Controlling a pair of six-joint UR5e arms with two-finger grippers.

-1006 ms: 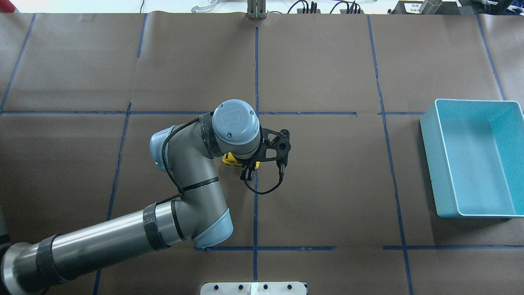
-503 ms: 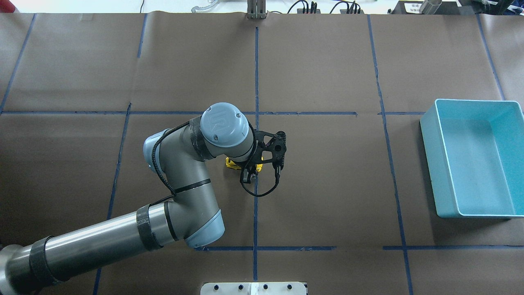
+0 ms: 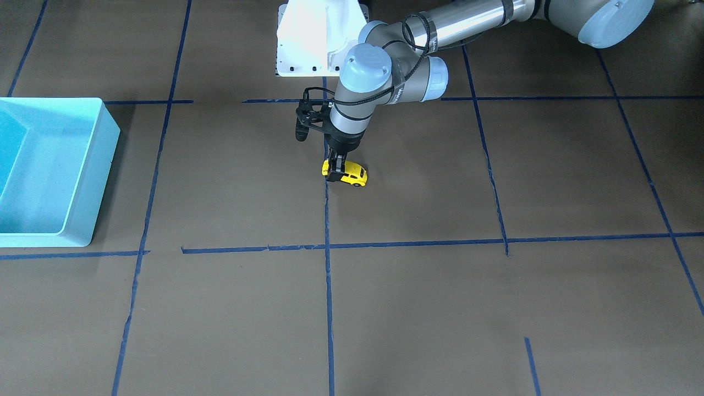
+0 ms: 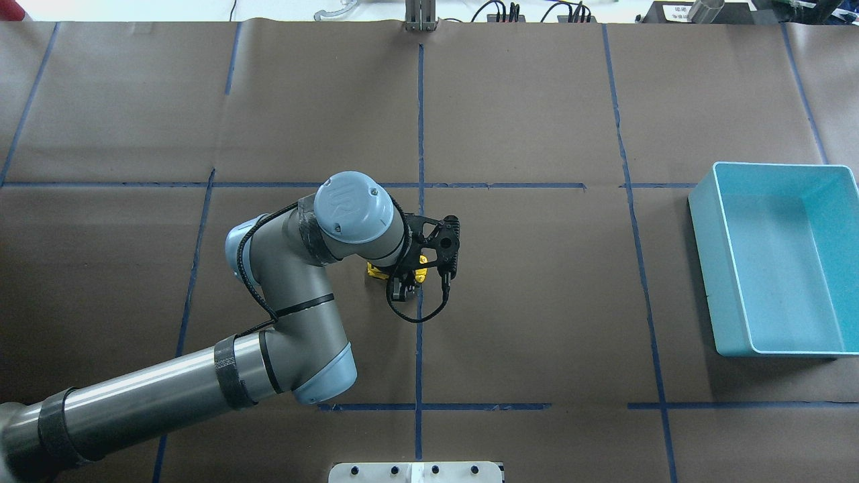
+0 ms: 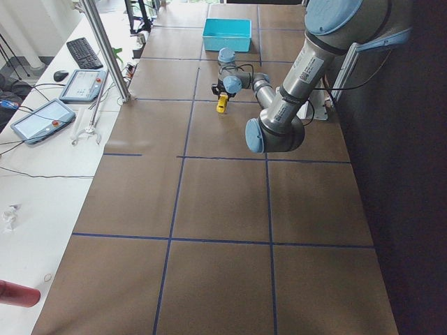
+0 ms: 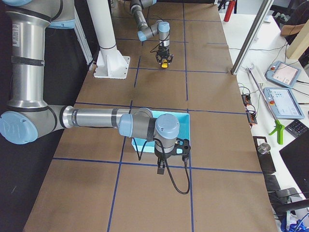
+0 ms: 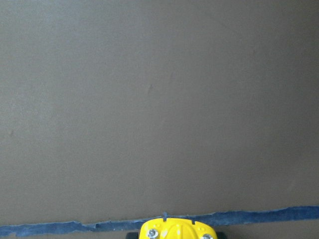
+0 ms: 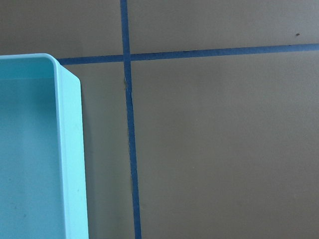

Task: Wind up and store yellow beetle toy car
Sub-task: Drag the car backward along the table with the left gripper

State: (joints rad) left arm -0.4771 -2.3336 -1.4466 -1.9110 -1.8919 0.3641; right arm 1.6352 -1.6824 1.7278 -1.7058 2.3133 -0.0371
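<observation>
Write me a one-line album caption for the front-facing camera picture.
The left gripper clamps the yellow beetle toy car on the table, far from the light blue bin.

Only readable mark: "UR" logo, embossed on blue joint cap (image 4: 354, 206), centre-left of overhead view. White label (image 4: 678, 9), upper right edge of same view: print too small to read.

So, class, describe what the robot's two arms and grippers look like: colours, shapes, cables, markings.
Both the left arm and right arm are silver-grey tubes with rounded light blue joint caps, banded by black straps, with a black cable looping at the wrist. The left wrist cap bears a UR logo. The left gripper is black and slender.
</observation>
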